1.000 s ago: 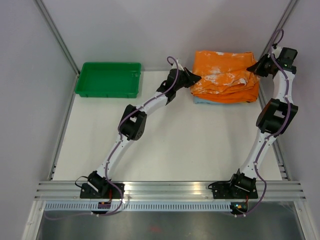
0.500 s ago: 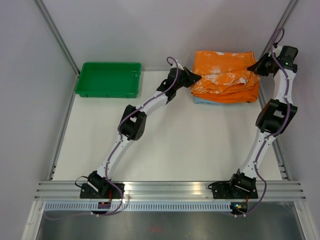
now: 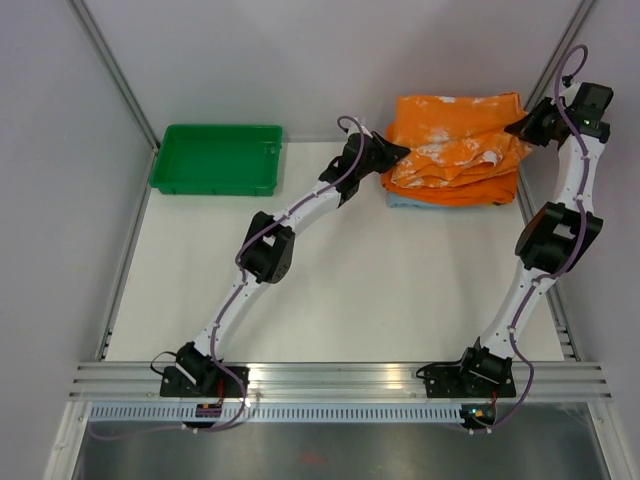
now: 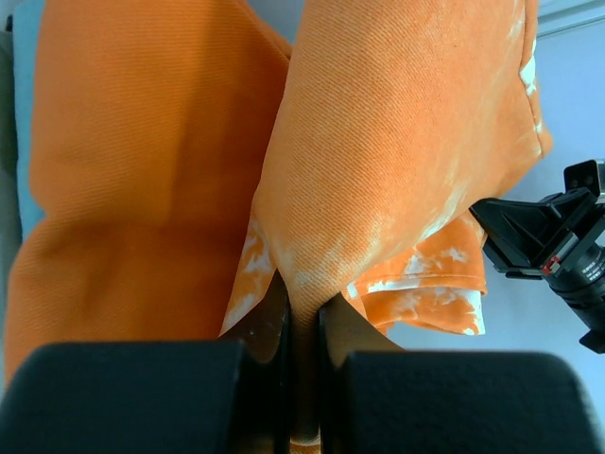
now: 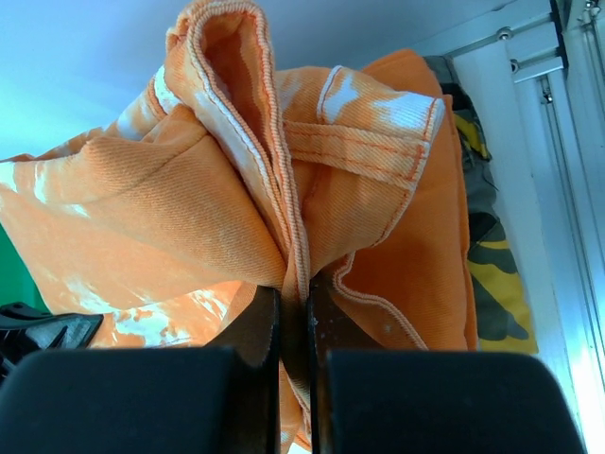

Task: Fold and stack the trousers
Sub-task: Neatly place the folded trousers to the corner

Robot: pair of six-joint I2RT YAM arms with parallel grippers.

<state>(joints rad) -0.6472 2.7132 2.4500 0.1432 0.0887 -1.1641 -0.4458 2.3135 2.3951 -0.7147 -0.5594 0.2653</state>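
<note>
The folded orange trousers (image 3: 455,140) with white splashes hang stretched between both grippers above a stack at the table's far right. My left gripper (image 3: 397,152) is shut on their left edge, and the cloth (image 4: 397,170) runs pinched between its fingers in the left wrist view. My right gripper (image 3: 524,127) is shut on their right end, pinching a seamed edge (image 5: 284,199) in the right wrist view. Below lie a plain orange folded cloth (image 3: 455,186) and a light blue folded cloth (image 3: 405,202).
A green tray (image 3: 217,158) stands at the far left of the table. Slanting frame posts (image 3: 115,75) rise on both sides. A camouflage-patterned cloth (image 5: 492,274) shows beside the stack in the right wrist view.
Both grippers have lifted the trousers and carried them slightly back and to the right; the right arm rose most. Both grips stayed shut.
</note>
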